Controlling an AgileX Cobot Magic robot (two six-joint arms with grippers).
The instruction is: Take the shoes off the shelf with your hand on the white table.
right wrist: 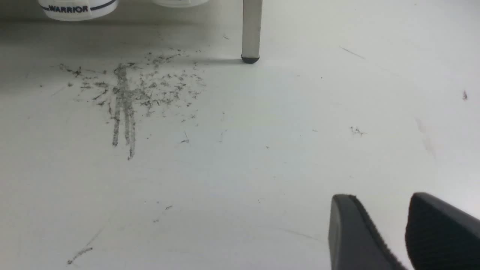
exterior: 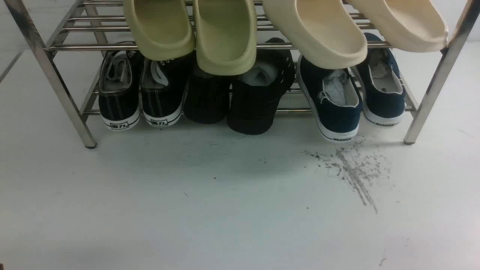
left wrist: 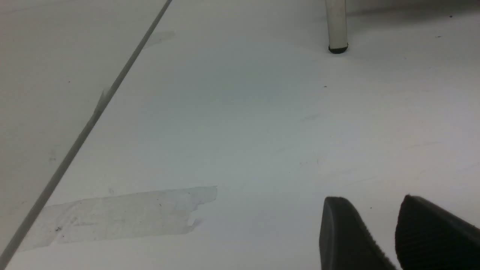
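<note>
The left gripper [left wrist: 375,205] hangs low over the white table [exterior: 225,210], and its two black ribbed fingers [left wrist: 345,240] stand apart with a clear strip of bare table showing between them; they hold nothing and touch nothing that can be seen. The right gripper [right wrist: 380,202] looks much the same in its own wrist view: its fingers [right wrist: 352,240] are parted by a similar gap, empty, with only the table surface beneath. Neither gripper shows in the front view. The navy slip-ons [exterior: 337,112] sit on the lower tier of the shelf [exterior: 93,47], at its right end, heels toward the robot; the left shoe of the pair juts farther forward past the front rod than the right one, and its white heel tab reads "WARRIOR" in the right wrist view [right wrist: 77,7]. Just in front of them a patch of dark grey scuff marks [exterior: 352,168] streaks the table, close to the shelf's right front leg [right wrist: 251,30]. The right gripper is well apart from the pair, on the near side of the scuffs. On the same tier, the all-black shoes [exterior: 258,97] stand in the middle and the black lace-up sneakers [exterior: 120,93] at the left end. Green slippers [exterior: 225,37] and cream slippers [exterior: 318,33] rest on the upper tier, overhanging the shoes below. In the left wrist view, a strip of clear tape [left wrist: 123,217] lies flat on the table, with the shelf's left front leg [left wrist: 336,22] farther off.
</note>
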